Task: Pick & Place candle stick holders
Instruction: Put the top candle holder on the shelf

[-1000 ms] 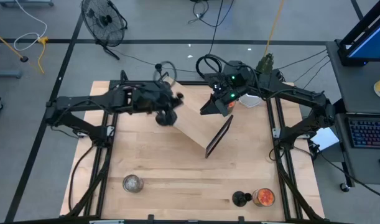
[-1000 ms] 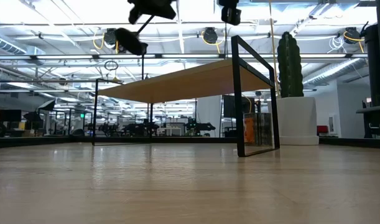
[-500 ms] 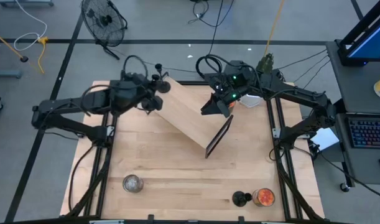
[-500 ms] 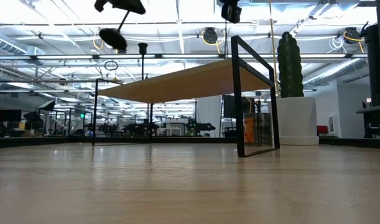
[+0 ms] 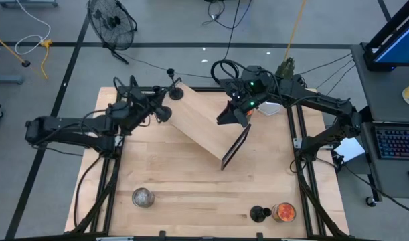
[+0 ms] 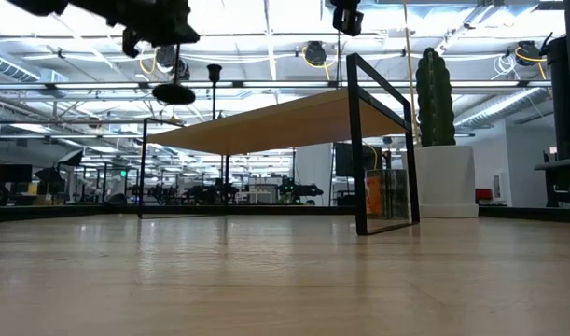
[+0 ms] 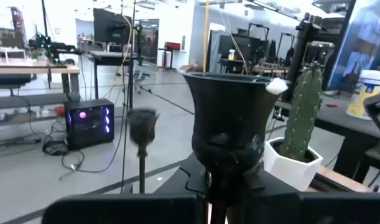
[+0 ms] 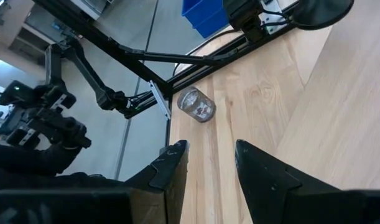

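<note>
My left gripper [image 5: 150,108] is shut on a black candle stick holder [image 7: 230,118], held in the air just left of the wooden shelf [image 5: 201,127]. The holder's round base [image 6: 173,93] hangs below the gripper. A second holder [image 5: 177,93] stands on its base on the shelf's far left corner; it also shows in the low view [image 6: 214,73]. A third holder [image 5: 259,214] stands on the table at the front right. My right gripper [image 5: 229,116] is open and empty above the shelf's right end. My left gripper pinches the holder's thin stem [image 7: 219,198] between its two fingers, just under the cup. The fingers come level from the table's left and lie across the stem. The holder is upright and lifted clear, cup above the fingers and base below.
The shelf has a wooden top in a black frame [image 6: 387,140]. A glass jar [image 5: 142,197] lies at the front left and an orange jar [image 5: 284,212] stands beside the third holder. A cactus in a white pot [image 6: 440,140] stands at the far right.
My left gripper has gone toward the table's left edge, off the shelf top, carrying the holder. The holder has turned from tilted to upright, and its base now hangs lower and level.
</note>
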